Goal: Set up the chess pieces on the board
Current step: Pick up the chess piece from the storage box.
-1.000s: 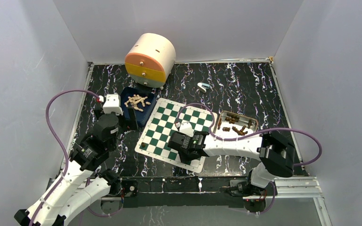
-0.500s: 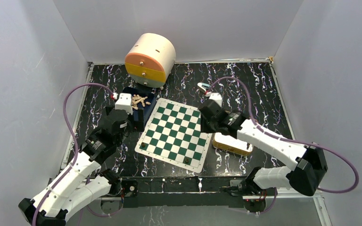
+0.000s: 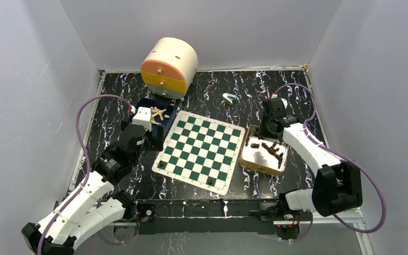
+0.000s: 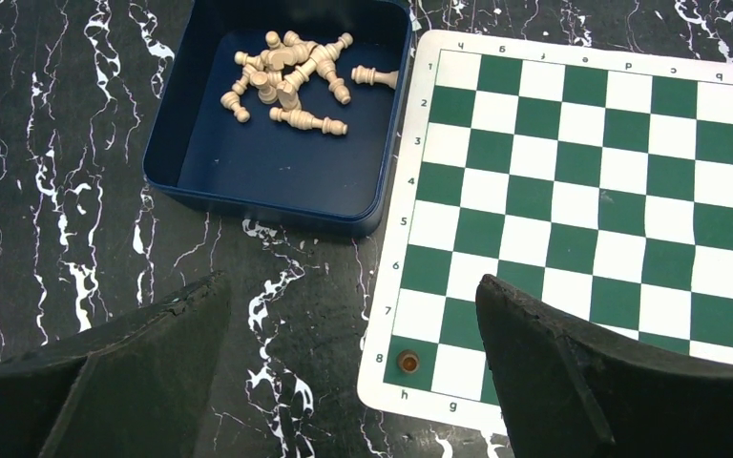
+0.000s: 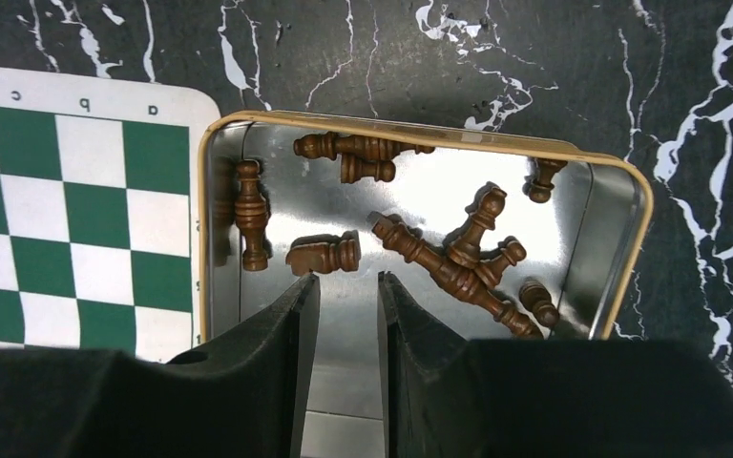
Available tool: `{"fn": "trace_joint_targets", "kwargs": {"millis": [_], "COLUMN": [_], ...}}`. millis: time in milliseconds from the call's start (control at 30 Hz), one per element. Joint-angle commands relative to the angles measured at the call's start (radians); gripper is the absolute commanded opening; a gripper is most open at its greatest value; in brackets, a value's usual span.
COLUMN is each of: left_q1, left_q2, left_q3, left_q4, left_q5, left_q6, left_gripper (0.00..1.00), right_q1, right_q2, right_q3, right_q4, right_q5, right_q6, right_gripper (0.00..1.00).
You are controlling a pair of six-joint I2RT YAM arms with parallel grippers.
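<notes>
Above the tin (image 5: 420,196) of dark pieces (image 5: 248,224) off the right edge of the board (image 5: 67,191), the right gripper (image 5: 348,280) is back for another, fingers narrowly parted, empty; left gripper (image 4: 351,286) wide open.

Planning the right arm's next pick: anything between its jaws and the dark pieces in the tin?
Nothing visible. The right gripper hangs over the open tin, jaws narrowly apart and empty. The dark pieces lie loose on its floor, uncovered; the nearest lies just ahead of the jaw tips.
</notes>
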Motion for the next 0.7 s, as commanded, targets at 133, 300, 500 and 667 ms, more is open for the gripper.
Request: {"fn": "trace_joint_targets", "kwargs": {"millis": [133,300,500,667], "left_q1": [-0.002,-0.002,-0.002,-0.002], "left_q2": [-0.06,-0.054,-0.052,-0.054], "left_q3": [-0.024,-0.023,-0.021,-0.024], "left_q4": [0.021,0.026,0.027,0.027], "left_q5": [-0.011,0.009,0.008,0.01], "left_q6": [0.017,0.021,0.02,0.018], "left_gripper": [0.95,0.95,0.95,0.95], "right_q1": [-0.029,-0.031,-0.032,-0.031], "right_q2": [0.102,0.11,0.136,0.065], "right_q3": [-0.008,-0.04,-0.046,-0.08], "right_q4": [0.106,0.129,0.11,0.177], "right_q5": [-0.098,-0.118,-0.079,-0.237], "right_q6": [-0.069,-0.115,-0.228,-0.434], "right_gripper": [0.39,0.4,0.44,0.5]}}
